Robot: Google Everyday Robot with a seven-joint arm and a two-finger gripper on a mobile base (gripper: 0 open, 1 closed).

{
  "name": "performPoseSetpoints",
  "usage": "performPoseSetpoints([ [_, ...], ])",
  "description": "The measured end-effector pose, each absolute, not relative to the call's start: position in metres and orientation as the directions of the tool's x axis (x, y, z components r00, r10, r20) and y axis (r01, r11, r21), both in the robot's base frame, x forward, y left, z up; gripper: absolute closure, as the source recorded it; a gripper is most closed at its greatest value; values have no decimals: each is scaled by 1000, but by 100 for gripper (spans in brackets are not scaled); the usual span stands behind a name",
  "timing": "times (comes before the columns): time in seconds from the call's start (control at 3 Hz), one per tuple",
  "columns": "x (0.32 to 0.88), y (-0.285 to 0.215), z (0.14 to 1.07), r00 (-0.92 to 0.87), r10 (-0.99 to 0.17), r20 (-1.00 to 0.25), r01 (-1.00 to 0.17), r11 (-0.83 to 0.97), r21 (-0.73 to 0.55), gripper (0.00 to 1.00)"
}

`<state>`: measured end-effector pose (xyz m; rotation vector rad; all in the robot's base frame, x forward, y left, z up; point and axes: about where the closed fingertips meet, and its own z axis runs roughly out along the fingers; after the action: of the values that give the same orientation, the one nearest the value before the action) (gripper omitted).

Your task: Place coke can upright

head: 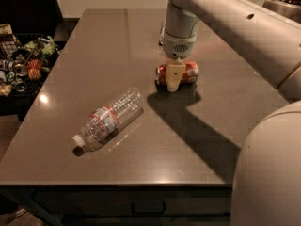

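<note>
I stand by a big brown desk (94,51). The coke can (189,73) lies on its side on the desk, near the middle, a little toward the far side. It is not standing up. It is red and orange with silver ends, and its long side runs left to right.

A fat white robot arm (216,8) reaches down from the top right. The gripper (174,76) at its end points straight down, right at the middle of the can. A pale part of the gripper hangs in front of the can and hides its middle. I cannot tell if the gripper is squeezing the can or only sitting around it.

A clear plastic bottle (109,119) lies on its side too, nearer to me and to the left, well apart from the can. It has a red and blue label and a white cap. The cap points at the near left corner.

A dark shadow (197,121) of the arm falls on the desk beside the can.

To the left of the desk there is a dark basket (21,65) with many colored things in it.
</note>
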<state>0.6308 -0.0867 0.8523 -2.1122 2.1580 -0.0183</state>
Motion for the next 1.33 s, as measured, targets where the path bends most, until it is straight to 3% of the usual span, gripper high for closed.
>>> performPoseSetpoints([
  [0.33,631,-92,863,-31,-995,-97,-994,41,-101,62],
  [0.67,630,-101,888,-59,-978,-199,-991,81,-107,85],
  [1.0,626,-104,917,-91,-924,-371,-986,136,-97,100],
  [1.33,621,-106,934,-130,-829,-544,-979,194,-62,100],
])
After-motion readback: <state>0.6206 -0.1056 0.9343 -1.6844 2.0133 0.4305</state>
